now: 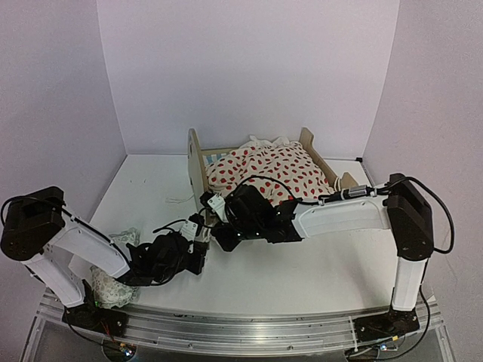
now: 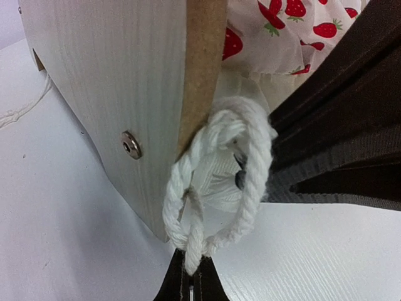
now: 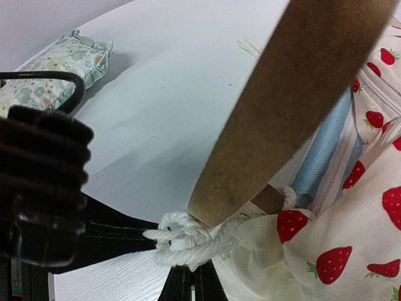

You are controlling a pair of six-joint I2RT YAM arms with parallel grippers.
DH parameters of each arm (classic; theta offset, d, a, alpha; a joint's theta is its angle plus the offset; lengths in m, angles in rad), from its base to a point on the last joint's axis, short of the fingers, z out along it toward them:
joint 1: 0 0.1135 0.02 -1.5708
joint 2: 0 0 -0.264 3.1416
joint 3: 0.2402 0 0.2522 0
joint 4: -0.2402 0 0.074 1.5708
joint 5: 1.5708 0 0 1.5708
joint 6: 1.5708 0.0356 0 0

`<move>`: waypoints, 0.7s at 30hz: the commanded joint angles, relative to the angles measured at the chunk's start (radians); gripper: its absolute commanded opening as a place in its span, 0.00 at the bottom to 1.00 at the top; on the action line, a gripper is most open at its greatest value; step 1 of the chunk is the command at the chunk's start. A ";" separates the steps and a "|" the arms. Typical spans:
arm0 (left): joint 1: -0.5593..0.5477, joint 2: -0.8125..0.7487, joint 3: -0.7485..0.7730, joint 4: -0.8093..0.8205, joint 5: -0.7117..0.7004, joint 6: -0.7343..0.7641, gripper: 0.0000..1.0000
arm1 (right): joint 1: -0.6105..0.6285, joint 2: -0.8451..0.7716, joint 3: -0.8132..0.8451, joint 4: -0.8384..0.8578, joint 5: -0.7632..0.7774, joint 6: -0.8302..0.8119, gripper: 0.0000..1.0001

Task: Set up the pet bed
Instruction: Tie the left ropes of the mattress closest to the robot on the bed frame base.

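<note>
Bed point(image 1: 198, 160), under a strawberry blanket point(image 1: 272, 170), stands rearward on the desk point(image 1: 302, 279). Left pincer point(image 2: 193, 273) and right pincer point(image 3: 188, 281), both clenched, grasp the white rope point(image 2: 254, 150) loop at 1 bed corner.

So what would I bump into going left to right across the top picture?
pillow → headboard → blanket → right elbow
</note>
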 commanded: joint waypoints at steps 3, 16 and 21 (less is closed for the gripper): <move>-0.005 -0.087 -0.020 -0.020 -0.015 0.027 0.00 | 0.007 -0.083 -0.018 -0.027 0.023 0.005 0.00; -0.003 -0.190 -0.021 -0.177 0.012 0.049 0.00 | 0.007 -0.201 -0.109 -0.161 0.196 -0.023 0.00; -0.003 -0.186 0.001 -0.188 0.045 0.067 0.00 | 0.006 -0.230 -0.157 -0.178 0.245 -0.020 0.00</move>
